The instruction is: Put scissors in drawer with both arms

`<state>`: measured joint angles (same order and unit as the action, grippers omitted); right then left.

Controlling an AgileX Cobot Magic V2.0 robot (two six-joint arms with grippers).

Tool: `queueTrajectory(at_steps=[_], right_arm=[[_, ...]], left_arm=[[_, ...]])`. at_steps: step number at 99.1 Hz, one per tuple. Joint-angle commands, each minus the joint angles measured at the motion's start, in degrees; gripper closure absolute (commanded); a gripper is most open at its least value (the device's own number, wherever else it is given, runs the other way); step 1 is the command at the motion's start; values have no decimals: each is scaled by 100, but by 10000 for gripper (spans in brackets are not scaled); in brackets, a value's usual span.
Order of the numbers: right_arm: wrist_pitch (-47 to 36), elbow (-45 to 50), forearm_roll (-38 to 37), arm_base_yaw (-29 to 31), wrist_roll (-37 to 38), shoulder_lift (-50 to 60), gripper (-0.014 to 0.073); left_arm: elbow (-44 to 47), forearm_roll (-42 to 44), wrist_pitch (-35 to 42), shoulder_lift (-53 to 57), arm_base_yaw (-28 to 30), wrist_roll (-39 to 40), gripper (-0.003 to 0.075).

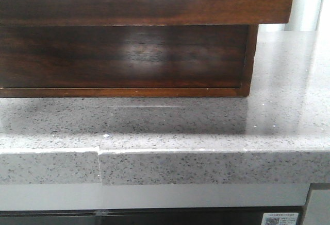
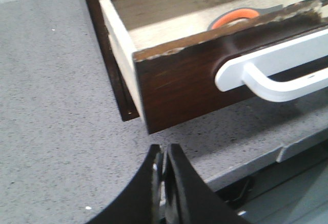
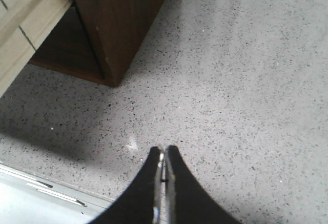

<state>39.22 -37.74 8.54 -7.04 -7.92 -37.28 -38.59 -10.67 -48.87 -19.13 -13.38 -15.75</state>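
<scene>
Left gripper (image 2: 164,155) noted with fingers pressed together, holding nothing, poised above grey speckled counter (image 2: 56,106) just before the drawer (image 2: 179,85). Right gripper (image 3: 164,155) likewise closed and empty, over bare counter beside the cabinet corner (image 3: 120,24). Drawer found pulled open, white handle (image 2: 277,75) on its front. Scissors (image 2: 233,16) lying inside: only an orange-lined handle loop visible past the front edge.

Scissors (image 2: 233,18) inside open drawer (image 2: 174,83); drawer juts over countertop (image 2: 56,106).

Drawer (image 2: 179,88) glossy dark wood, chipped edge; counter (image 1: 289,81) speckled polished stone.
</scene>
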Motion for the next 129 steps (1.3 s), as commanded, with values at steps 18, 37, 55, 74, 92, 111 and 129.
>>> queueTrajectory(at_steps=[18, 37, 55, 74, 92, 111, 129], right_arm=[[-404, -143, -13, 50, -57, 29, 662], [-404, -143, -13, 50, -57, 29, 662], [-391, -143, -13, 50, -57, 29, 662], [-390, -143, -13, 50, -57, 19, 662], [-390, -143, -13, 50, -57, 19, 662], [-390, -143, -13, 50, -57, 19, 662], [-390, -143, -13, 50, -57, 19, 662]], left_arm=[[1470, 1193, 2323, 1007, 524, 1165, 741], [3119, 1142, 3970, 1820, 827, 1283, 741], [4047, 824, 5036, 2116, 926, 1283, 741], [4041, 825, 4957, 2116, 944, 1283, 741], [4041, 825, 4957, 2116, 944, 1283, 741], [4041, 825, 4957, 2116, 944, 1283, 741], [4041, 825, 4957, 2116, 944, 1283, 741]])
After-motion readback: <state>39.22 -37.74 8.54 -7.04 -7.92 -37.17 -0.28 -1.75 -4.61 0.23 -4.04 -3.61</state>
